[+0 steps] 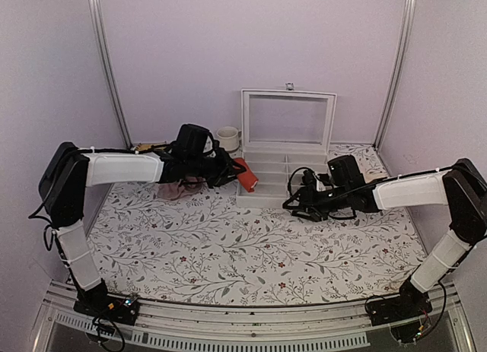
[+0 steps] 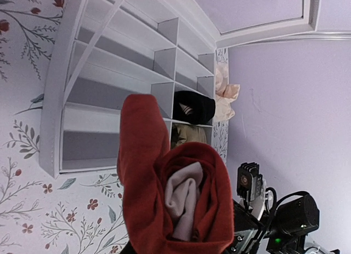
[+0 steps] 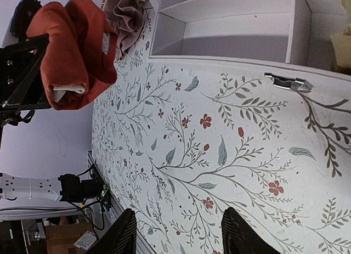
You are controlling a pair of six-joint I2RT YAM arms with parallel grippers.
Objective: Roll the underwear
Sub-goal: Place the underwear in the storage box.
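Already rolled, the underwear (image 1: 247,177) hangs above the desk (image 1: 228,245), clamped in the left jaws just beside the white organizer (image 1: 262,203), probably for stowing there; the right jaws stand apart, empty.

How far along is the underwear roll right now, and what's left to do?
Done: the underwear looks rolled into a bundle, cream waistband tucked inside. In hand: the left gripper is shut on it, beside the white organizer; the right gripper hangs open and empty over the table. Left: probably just setting the roll down, perhaps into a free compartment.
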